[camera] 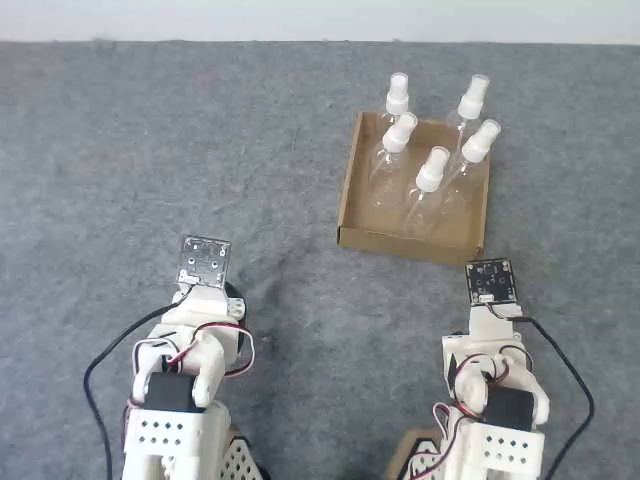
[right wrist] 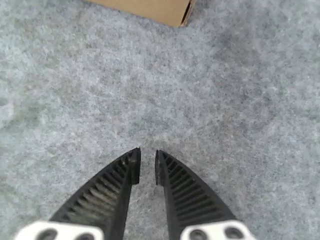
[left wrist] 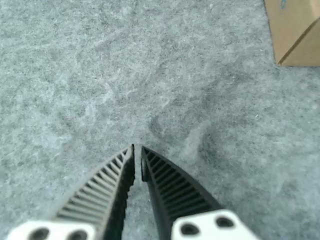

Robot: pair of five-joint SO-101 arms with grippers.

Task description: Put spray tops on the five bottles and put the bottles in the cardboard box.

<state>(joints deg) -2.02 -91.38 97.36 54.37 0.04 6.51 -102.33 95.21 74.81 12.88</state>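
Note:
Several clear bottles [camera: 420, 185] stand upright inside the cardboard box [camera: 345, 190] at the back right, each with a white spray top [camera: 399, 132] on it. Both arms are drawn back at the table's near edge, well short of the box. My left gripper [left wrist: 137, 148] hangs over bare grey carpet, shut with its tips touching and nothing between them. My right gripper [right wrist: 147, 151] is also over carpet, just in front of the box's near wall [right wrist: 150, 7], shut to a narrow slit and holding nothing.
Grey carpet [camera: 150, 150] covers the whole table. A corner of the box [left wrist: 295, 30] shows in the left wrist view. Each arm's wrist camera board [camera: 204, 262] sits over its gripper in the high view. Cables trail beside both arm bases.

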